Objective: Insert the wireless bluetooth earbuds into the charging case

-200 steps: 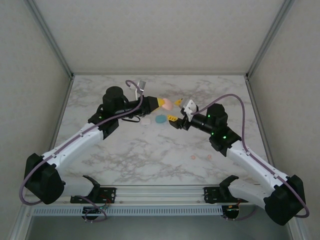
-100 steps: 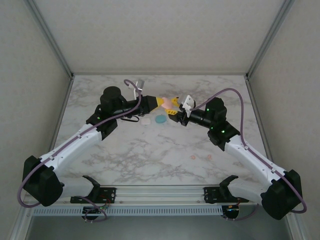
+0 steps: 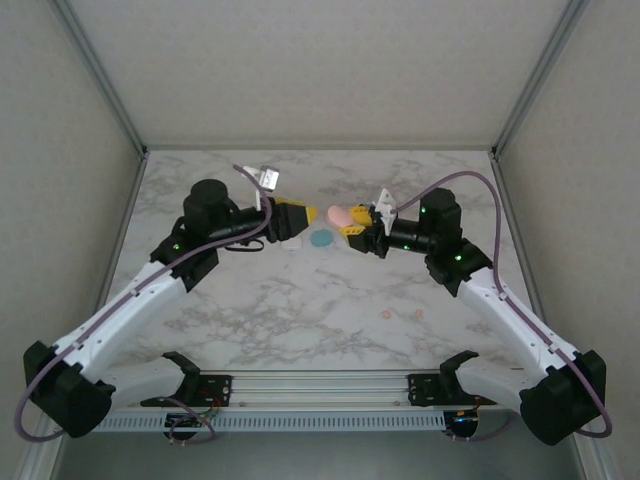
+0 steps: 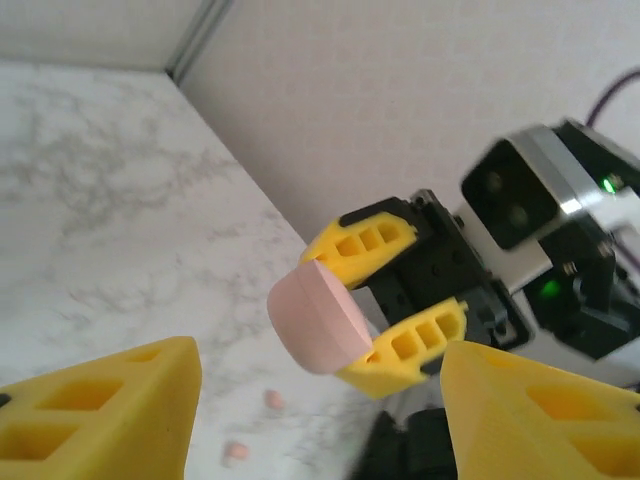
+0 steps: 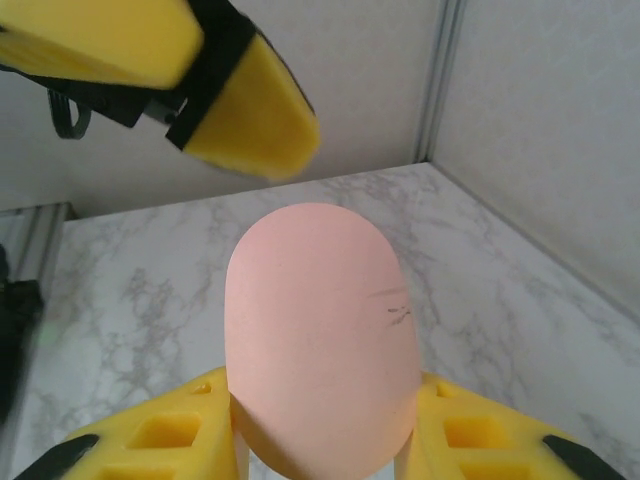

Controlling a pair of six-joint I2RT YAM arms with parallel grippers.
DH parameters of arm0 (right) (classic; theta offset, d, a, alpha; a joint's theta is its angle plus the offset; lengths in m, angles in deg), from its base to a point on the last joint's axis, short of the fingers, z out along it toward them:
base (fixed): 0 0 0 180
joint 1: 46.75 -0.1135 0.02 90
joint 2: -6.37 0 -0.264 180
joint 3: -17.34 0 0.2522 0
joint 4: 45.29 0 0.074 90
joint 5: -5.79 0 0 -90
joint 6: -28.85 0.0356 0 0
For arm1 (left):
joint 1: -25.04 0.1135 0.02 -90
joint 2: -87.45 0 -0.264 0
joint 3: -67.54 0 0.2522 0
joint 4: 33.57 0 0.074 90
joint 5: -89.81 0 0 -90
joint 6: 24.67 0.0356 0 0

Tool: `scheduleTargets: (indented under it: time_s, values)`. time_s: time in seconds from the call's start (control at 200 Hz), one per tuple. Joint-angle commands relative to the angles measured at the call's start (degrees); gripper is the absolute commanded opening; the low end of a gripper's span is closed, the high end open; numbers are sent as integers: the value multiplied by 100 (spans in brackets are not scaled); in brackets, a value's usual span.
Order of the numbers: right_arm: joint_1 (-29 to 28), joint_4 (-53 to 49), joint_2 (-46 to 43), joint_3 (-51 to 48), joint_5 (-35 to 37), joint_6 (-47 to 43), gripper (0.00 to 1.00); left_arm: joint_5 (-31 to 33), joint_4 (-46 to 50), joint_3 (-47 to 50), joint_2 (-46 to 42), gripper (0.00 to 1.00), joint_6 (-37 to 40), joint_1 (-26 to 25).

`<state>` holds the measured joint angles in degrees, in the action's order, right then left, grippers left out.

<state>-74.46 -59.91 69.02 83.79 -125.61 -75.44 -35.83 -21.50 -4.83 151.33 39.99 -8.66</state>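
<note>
Two pink earbuds (image 3: pixel 385 313) lie loose on the marble table (image 3: pixel 300 310), right of centre, nearer the arm bases than either gripper and well apart from the cases. Farther out, the teal case (image 3: pixel 321 239) rests flat on the table, just nearer than the gap between the two grippers. Beyond it and aloft, the right gripper (image 3: pixel 352 219) is clamped on the pink case (image 3: pixel 337 215), one yellow finger on each side, with the rounded end pointing at the left gripper (image 3: pixel 305 214); its jaws stand apart and empty, tips near the case but not touching.
</note>
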Motion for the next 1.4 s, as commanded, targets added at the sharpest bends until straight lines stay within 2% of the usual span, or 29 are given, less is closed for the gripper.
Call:
scheduleTargets:
  time_s: [0.0, 0.1, 0.27, 0.526, 0.726, 1.397]
  values:
    - [100, -444, 49, 364, -925, 270, 26, -112, -120, 297, -396, 64, 2221, -41]
    - [103, -718, 111, 528, -1259, 214, 26, -363, -411, 534, -507, 63, 3123, -50]
    - [107, -731, 141, 636, -1451, 259, 27, -1261, 452, -16, -38, 62, 3916, -63]
    - [93, -662, 188, 734, -1503, 278, 27, -1791, 319, -257, 433, 62, 4016, -163]
    - [72, -566, 208, 726, -1433, 248, 27, -1962, 258, -484, 716, 62, 3845, -253]
    - [26, -430, 208, 664, -1464, 211, 27, -2105, 913, -953, 1117, 47, 4051, -366]
